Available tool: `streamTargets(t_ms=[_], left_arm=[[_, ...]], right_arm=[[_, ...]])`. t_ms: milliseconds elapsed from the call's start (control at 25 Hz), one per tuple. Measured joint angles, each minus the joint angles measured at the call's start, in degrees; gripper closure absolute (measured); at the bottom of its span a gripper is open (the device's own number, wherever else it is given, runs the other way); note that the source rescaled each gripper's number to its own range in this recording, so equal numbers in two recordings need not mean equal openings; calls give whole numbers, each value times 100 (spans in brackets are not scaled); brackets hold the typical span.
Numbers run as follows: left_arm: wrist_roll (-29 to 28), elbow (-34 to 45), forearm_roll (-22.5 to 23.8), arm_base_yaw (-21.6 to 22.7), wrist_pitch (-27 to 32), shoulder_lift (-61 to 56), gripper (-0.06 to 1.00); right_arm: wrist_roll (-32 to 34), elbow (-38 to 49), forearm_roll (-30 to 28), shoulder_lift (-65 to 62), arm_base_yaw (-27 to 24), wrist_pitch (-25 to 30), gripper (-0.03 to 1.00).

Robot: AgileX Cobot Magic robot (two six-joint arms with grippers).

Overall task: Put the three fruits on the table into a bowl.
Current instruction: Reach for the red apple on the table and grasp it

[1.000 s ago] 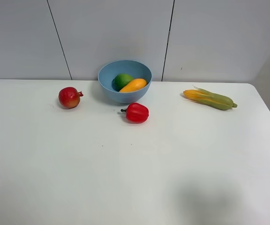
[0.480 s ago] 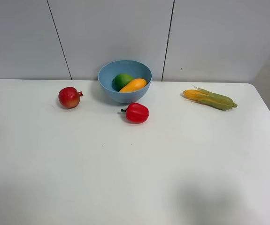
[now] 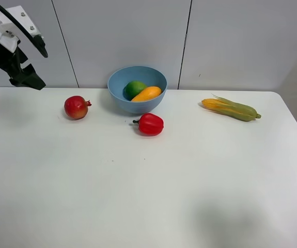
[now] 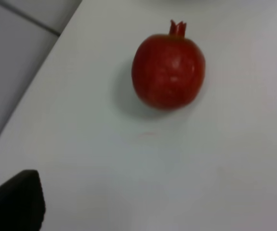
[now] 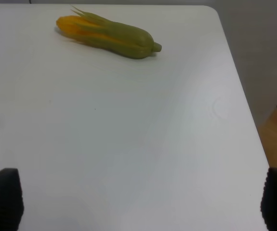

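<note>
1. left gripper (image 4: 148, 202): released; its two dark fingertips (image 4: 13, 202) sit at opposite edges of the left wrist view, spread wide, with only bare table between them
2. in the exterior high view that gripper hangs at the far-left corner, above the table's (image 3: 138, 186) far edge; it is left of the pomegranate (image 3: 76, 107) and clear of it, no contact
3. the pomegranate lies on the table, left of the bowl (image 3: 138, 107) and apart from it; its crown tip points right, toward the bowl; the left wrist view shows it whole, ahead of the fingertips, not between them
4. bowl: light blue, upright, at the far middle of the table, close to the wall
5. green fruit (image 3: 134, 88) is inside the bowl, on its left side; mango (image 3: 146, 93) is inside too, lying just right of the green fruit and touching it
6. red bell pepper (image 3: 150, 124) is on the table just near of the bowl, stem to the left; whether it touches the bowl, cannot tell
7. corn cob (image 3: 232, 108) lies on the table at far right, well apart from the bowl, yellow end pointing left
8. right gripper (image 5: 139, 199): released; dark fingertips spread to both edges of the right wrist view, nothing held; the corn cob lies well ahead of it; this gripper is out of the exterior high view
</note>
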Motion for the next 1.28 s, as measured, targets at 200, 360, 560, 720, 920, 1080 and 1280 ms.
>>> streamTargets(t_ms=[200,360,560,720,920,1080,1280], left_arm=[[1240,-106,-410,-76,-127,484,-6],[1552,-293,-757,-82,-310,986,-6],[1571,-806,-971,-82,-163,1621,-6],[1472,-1152,-1079,-82,117,2062,-6],[1452,-1276,-1198,-114,205,2396,-6],[1452,-1278,-1291,-120,101,2571,-6],[1452,-1286,-1306,-120,-206,2806,-6]], right_arm=[[0,0,0,0,0,0,-3],[0,0,0,0,0,0,-3],[0,0,0,0,0,0,-3],[0,0,0,0,0,0,-3],[0,0,0,0,0,0,-3],[0,0,0,0,0,0,-3],[0,0,0,0,0,0,-3]])
